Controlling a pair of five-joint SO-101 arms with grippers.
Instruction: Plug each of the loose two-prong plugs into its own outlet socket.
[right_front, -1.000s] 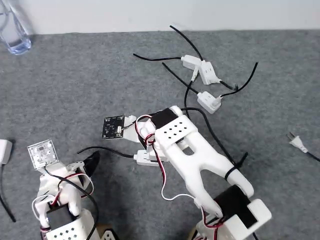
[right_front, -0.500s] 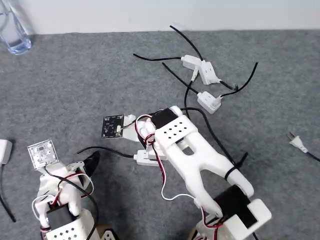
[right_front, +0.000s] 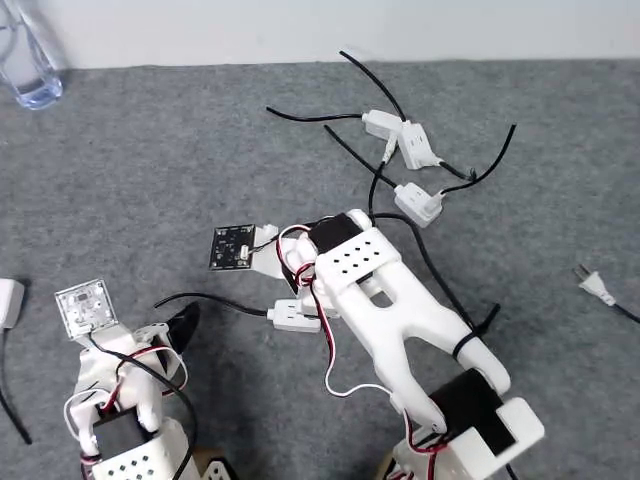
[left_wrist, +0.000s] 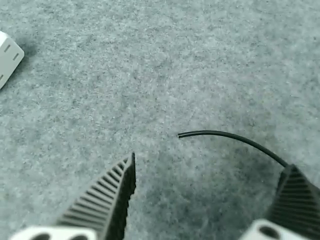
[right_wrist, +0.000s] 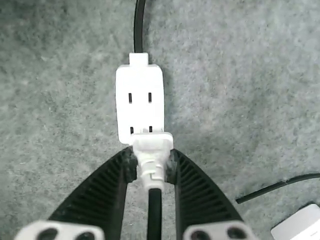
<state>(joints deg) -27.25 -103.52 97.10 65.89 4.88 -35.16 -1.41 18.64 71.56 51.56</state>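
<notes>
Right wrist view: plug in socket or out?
Cannot tell: plug sits over one slot pair of the outlet, right gripper shut on it; prongs hidden.

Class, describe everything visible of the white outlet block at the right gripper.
The outlet block is a white plastic rectangle with rounded corners, lying flat on the grey mat. Two slot pairs show; one is free. A black cord leaves its far end. The plug, held by the right gripper, touches its near end.
</notes>
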